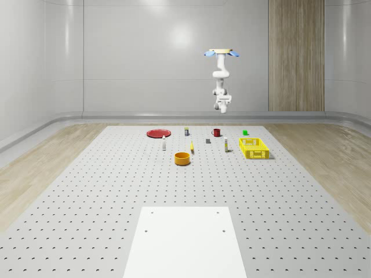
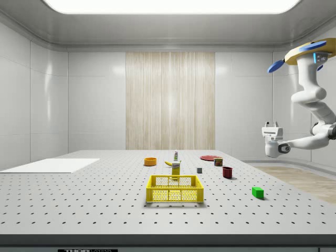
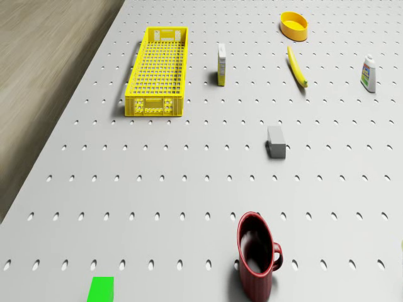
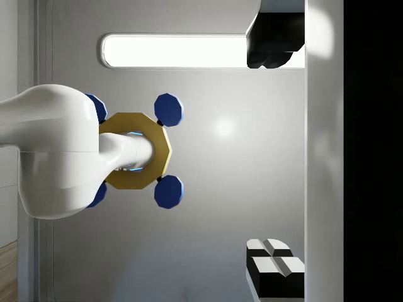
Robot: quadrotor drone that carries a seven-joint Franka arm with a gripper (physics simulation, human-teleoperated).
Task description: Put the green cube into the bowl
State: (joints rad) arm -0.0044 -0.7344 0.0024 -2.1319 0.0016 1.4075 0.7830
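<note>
One green cube [image 2: 257, 192] sits alone on the perforated table [image 1: 87, 191], near the far edge at the whole-scene view's right, just behind the yellow crate [image 1: 254, 147] and well apart from it. Orange bowl [image 1: 182, 158] stands nearer the table's middle, well apart from the cube, with a banana [image 3: 297, 66] lying just beside it. Red mug [image 3: 256, 255] stands upright, handle out, between the cube and a small grey block [image 3: 276, 141]. White carton [image 3: 221, 63] stands next to the crate's long side. White bottle [image 3: 368, 73] stands beyond the banana; red plate [image 1: 157, 133] lies at the far edge toward the whole-scene view's left, and a small can [image 1: 186, 131] stands between plate and mug. White sheet [image 1: 185, 243] covers the near end of the table.

Drone [image 2: 310, 52] hovers high above the table's far edge, roughly over the mug. Arm folds down and forward from it. Gripper [image 2: 270, 125] hangs in mid-air, far above everything, pointing upward, toward the drone's underside. Fingers [image 4: 274, 261] stand wide apart, nothing between them.
</note>
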